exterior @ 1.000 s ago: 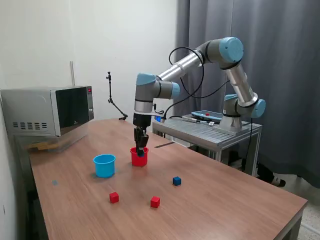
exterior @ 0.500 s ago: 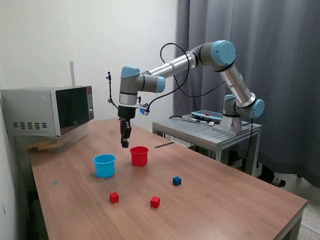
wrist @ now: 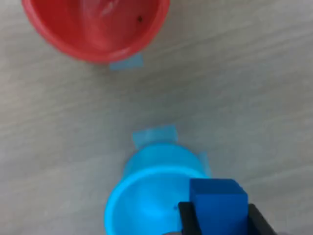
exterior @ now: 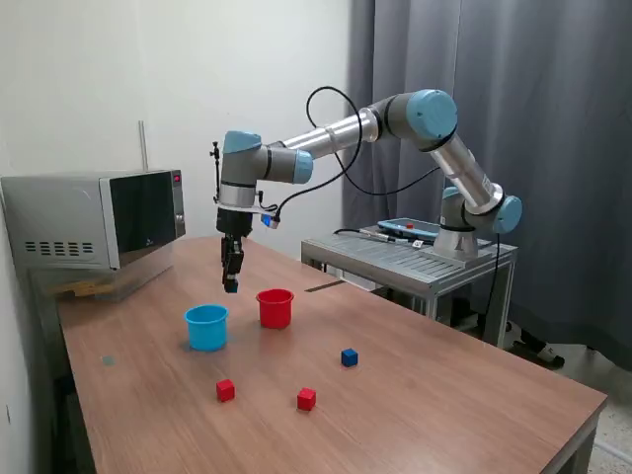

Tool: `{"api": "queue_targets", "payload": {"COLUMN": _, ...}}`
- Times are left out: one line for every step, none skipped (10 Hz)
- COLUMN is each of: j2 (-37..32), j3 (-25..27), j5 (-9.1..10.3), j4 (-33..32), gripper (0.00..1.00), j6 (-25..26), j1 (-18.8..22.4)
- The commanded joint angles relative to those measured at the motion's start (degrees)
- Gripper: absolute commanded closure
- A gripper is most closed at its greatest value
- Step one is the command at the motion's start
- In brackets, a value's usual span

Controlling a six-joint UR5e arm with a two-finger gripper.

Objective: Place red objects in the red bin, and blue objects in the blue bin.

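Above the wooden table [exterior: 415, 395], end effector [wrist: 220, 223] grips blue cube [wrist: 217, 198].

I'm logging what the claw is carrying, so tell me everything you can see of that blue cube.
The blue cube is small, solid dark blue, matte, with sharp edges. It sits level, pinched between the claw's two black fingers, above the rim of the light blue cup. Nothing else touches it.

the pincer [exterior: 231, 286] carried a blue cube [wrist: 217, 201] from red cup [exterior: 276, 308] toward blue cup [exterior: 206, 327].
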Motion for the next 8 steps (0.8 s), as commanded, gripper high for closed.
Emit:
{"api": "queue_targets", "payload": {"j2": 1.4, "j3": -5.1, "j5": 0.06, "j4": 1.1, "gripper": 1.0, "j6": -0.5, "j1": -1.3}}
{"api": "queue_targets", "payload": {"j2": 2.1, "j3": -6.6, "j5": 0.06, "j4": 1.5, "gripper": 1.0, "j6": -0.6, "j1": -1.6}}
{"api": "queue_targets", "payload": {"j2": 3.1, "j3": -8.2, "j5": 0.15, "j4": 2.2, "gripper": 1.0, "j6": -1.4, "j1": -1.6}}
{"api": "queue_targets", "payload": {"j2": 3.5, "j3": -8.4, "j5": 0.24, "j4": 2.5, "gripper": 1.0, "j6": -1.5, "j1": -1.6}}
{"api": "queue_targets", "payload": {"j2": 3.7, "j3": -8.3, "j5": 0.24, "j4": 2.5, "gripper": 1.0, "j6": -1.5, "j1": -1.6}}
{"api": "queue_targets", "payload": {"j2": 4.2, "j3": -8.6, "j5": 0.33, "j4": 2.5, "gripper": 1.0, "j6": -1.5, "j1": -1.6}}
{"api": "queue_targets", "payload": {"j2": 4.5, "j3": -8.6, "j5": 0.41, "j4": 2.5, "gripper": 1.0, "j6": -1.6, "j1": -1.6}}
{"api": "queue_targets", "payload": {"j2": 4.8, "j3": -8.8, "j5": 0.5, "j4": 2.5, "gripper": 1.0, "j6": -1.6, "j1": -1.6}}
